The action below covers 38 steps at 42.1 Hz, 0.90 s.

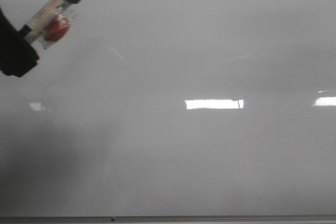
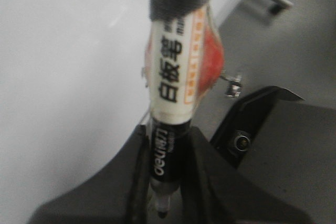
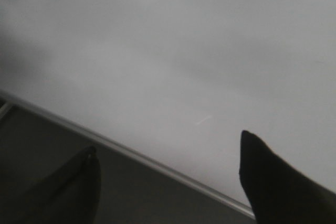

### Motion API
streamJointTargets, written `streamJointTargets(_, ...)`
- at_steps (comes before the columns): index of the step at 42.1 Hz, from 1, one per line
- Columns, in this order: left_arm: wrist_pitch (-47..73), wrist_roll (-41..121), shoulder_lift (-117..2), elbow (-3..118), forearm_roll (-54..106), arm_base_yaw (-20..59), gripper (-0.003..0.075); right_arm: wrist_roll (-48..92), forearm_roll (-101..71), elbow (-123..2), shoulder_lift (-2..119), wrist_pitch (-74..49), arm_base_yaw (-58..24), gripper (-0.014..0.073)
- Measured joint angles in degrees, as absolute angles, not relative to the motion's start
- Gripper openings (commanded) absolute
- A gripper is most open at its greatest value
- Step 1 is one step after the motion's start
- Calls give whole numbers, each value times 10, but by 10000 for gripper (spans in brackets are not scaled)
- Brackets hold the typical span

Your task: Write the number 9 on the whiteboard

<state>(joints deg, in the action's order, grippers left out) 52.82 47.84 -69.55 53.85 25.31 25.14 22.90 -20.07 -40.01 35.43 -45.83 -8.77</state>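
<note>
Left gripper (image 2: 168, 182) closed on a marker (image 1: 58, 14), clamped at the black lower barrel so the white labelled middle and the dark far end jut out toward the whiteboard (image 1: 210, 51). Held slantwise at the board's upper left corner in the front view, presumably to bring one end onto the surface for the first stroke; whether that dark end is a cap or the writing tip, cannot tell, and contact with the board not clear either. A red thing in clear plastic behind the marker's label, beside orange edging and black print. Right gripper (image 3: 168, 177) spread wide with nothing between its dark fingers (image 3: 273, 182), hanging just off the board's lower edge, the arm on the move. Board itself: glossy, pale grey, flat, filling the front view, with bright rectangular reflections right of centre and a thin grey metal rim (image 1: 210, 217) along the bottom. Only faint smudges on the surface, no black line anywhere. Number 9 not yet drawn, so nothing to locate; task judged to be at its very start.
</note>
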Motion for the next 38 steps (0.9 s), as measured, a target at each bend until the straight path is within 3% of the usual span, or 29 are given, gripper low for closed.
streamJointTargets(7, 577, 628, -695, 550, 325, 323, -19, 368, -318, -457, 427, -546, -151, 569)
streamJointTargets(15, 584, 655, -695, 550, 331, 361, -19, 477, -423, -513, 499, -596, -209, 569)
streamJointTargets(38, 584, 659, -695, 550, 331, 363, -19, 526, -462, -630, 707, -582, -356, 562)
